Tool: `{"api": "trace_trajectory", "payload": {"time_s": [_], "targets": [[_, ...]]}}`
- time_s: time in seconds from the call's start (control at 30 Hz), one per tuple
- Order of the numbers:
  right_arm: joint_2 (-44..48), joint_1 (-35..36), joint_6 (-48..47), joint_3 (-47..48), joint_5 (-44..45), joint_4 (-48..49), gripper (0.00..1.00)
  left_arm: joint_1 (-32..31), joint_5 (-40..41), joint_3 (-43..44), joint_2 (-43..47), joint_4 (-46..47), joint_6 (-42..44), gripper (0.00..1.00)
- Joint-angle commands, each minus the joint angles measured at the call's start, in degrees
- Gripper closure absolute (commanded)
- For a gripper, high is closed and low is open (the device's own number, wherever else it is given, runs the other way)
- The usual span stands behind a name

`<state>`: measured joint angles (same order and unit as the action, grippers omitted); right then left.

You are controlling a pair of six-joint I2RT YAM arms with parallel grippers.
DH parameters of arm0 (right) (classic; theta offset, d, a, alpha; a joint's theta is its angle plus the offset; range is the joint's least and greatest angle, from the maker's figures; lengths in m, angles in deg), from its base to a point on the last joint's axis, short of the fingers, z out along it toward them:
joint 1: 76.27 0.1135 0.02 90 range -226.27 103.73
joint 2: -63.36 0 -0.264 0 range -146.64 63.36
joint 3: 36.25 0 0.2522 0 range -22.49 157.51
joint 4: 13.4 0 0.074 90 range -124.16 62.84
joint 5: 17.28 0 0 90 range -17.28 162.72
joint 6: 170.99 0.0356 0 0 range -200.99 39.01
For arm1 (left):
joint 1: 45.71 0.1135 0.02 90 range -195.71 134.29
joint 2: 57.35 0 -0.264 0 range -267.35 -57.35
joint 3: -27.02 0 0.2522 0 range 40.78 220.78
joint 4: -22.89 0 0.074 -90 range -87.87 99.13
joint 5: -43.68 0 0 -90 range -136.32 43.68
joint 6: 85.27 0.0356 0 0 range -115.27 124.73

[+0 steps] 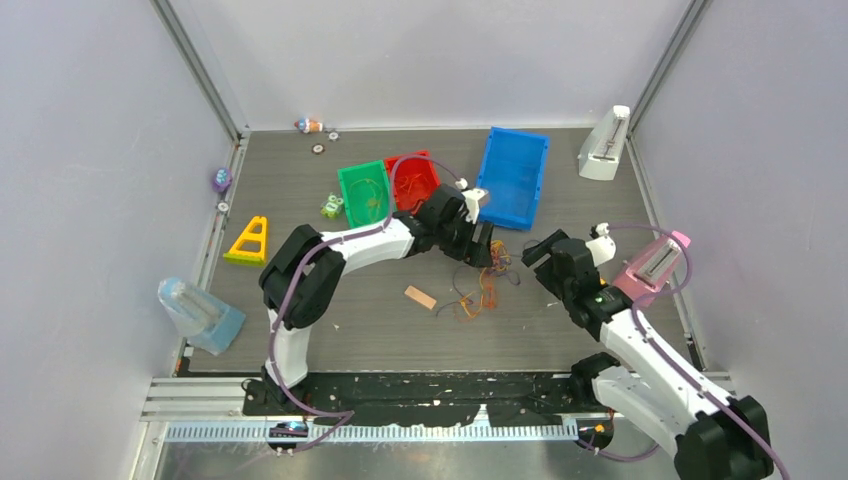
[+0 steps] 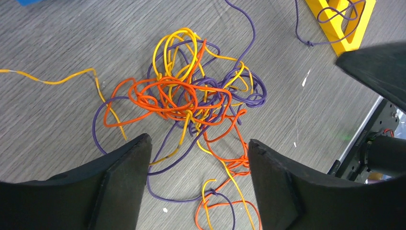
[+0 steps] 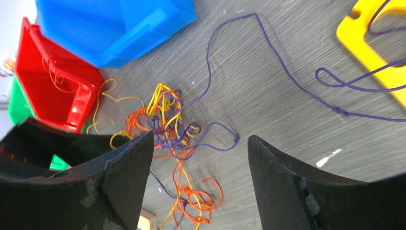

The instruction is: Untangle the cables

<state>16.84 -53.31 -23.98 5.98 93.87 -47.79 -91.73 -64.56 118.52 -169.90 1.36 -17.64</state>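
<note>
Showed cables (image 2: 191, 96) in smooth, faintly glossy plastic sheathing, on a matt grey table (image 2: 57, 43) with wood-grain texture. Appeared matt black and scuffed at the right gripper (image 3: 201, 141), on its fingers (image 3: 119, 187); smooth, glossy moulded plastic in red bin (image 3: 48, 91) and blue bin (image 3: 110, 28).

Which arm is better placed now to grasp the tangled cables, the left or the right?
Probably left: the left end effector, open, hangs close over the cables, centred on them. The right end effector, also open, stands off to their side.
</note>
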Motion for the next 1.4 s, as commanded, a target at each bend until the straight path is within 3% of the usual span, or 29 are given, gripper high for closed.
{"api": "trace_trajectory", "payload": {"time_s": [0.0,0.13,0.43,0.53,0.63,0.8,0.83,0.9,1.13,1.37], "targets": [[-5.14,-4.94,9.56,-5.5,-10.33,21.01,0.27,0.01,-1.02,0.97,0.07,1.98,-1.1,0.31],[-11.84,-7.19,11.07,-7.02,-14.73,29.3,0.3,0.09,0.66,-2.18,2.61,4.64,-0.08,0.39],[-25.3,-7.77,11.98,-5.81,-16.95,40.65,0.35,1.09,6.33,-12.57,13.65,10.49,1.99,0.43],[-28.26,-7.97,11.78,-5.53,-16.59,42.91,0.45,1.28,11.03,-18.4,20.3,12.25,2.8,0.4],[-30.21,-8.13,11.04,-5.34,-15.32,44.21,0.64,1.58,15.6,-24.27,27.32,13.77,4.19,0.38],[-26.63,-8.24,7.15,-6.65,-10.63,43.65,0.81,1.88,28.32,-37.44,41.7,19.71,5.42,0.33],[-25.87,-8.31,6.58,-6.71,-9.16,43.06,0.9,1.9,30.13,-39.82,44.4,21.06,5.74,0.32],[-23.23,-8.21,3.64,-6.76,-7.8,41.21,0.94,1.98,33.37,-43.63,48.97,23.45,6.53,0.32],[-5.0,-3.29,-8.91,-8.23,-3.81,36.71,0.95,1.99,37.07,-50.15,56.16,28.28,8.62,0.37],[3.15,3.52,-21.37,-2.81,-15.96,32.48,0.95,1.99,30.84,-51.12,54.96,32.22,8.37,0.35]]}}
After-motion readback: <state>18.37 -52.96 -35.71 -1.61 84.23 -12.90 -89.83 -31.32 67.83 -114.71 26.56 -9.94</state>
